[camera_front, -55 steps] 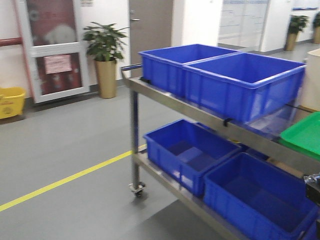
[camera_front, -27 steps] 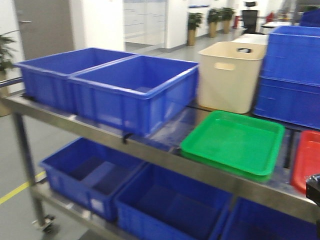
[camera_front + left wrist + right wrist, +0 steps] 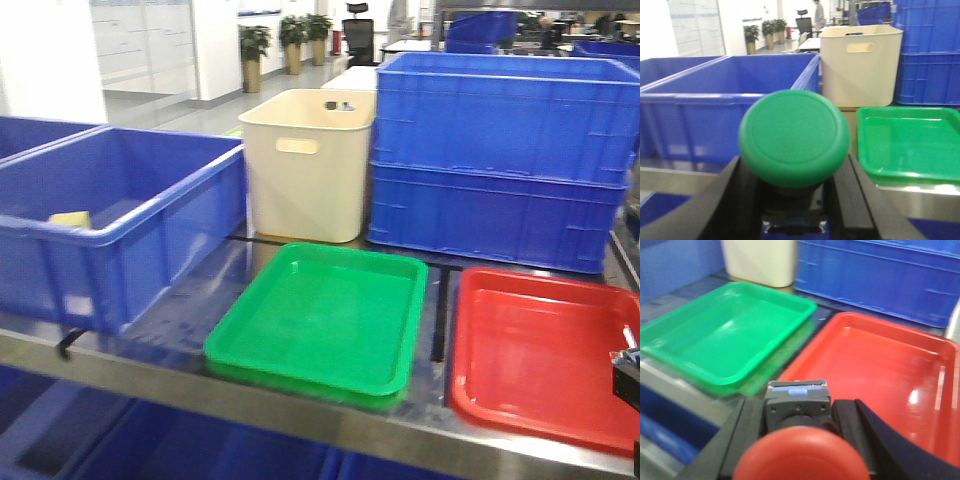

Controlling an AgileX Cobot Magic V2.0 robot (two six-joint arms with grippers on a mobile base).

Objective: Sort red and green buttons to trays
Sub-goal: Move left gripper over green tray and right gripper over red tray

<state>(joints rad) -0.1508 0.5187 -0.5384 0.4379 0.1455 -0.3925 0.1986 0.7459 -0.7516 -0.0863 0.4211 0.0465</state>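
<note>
Green fills the left wrist view: the green button (image 3: 794,135) is clamped in the left gripper (image 3: 794,167). The dark fingers (image 3: 735,200) press the button's blocky body from both sides and are parted no wider than that body. The button is held up in front of a blue crate (image 3: 730,107), with the green tray (image 3: 910,137) off to its right, so it is in neither tray.

The right gripper (image 3: 799,415) grips a red button (image 3: 800,457) the same way. Its fingers (image 3: 747,425) close against the grey body, and the cap points at the camera (too blurred to show any detail). Beyond it lie the near corners of the green tray and the red tray (image 3: 880,360).

From the front, the two trays lie side by side on the steel shelf (image 3: 150,350), a narrow gap between them. Behind them stand the cream tub (image 3: 305,165) and the stacked blue crates (image 3: 500,150).

Half a second ago only a sliver of the red tray showed at the right edge of the front view, and the green tray sat right of centre. Now the green tray and most of the red tray are in view, the crates on the left have slid partly out of frame, and the floor with its yellow line, seen a second ago, is gone.
</note>
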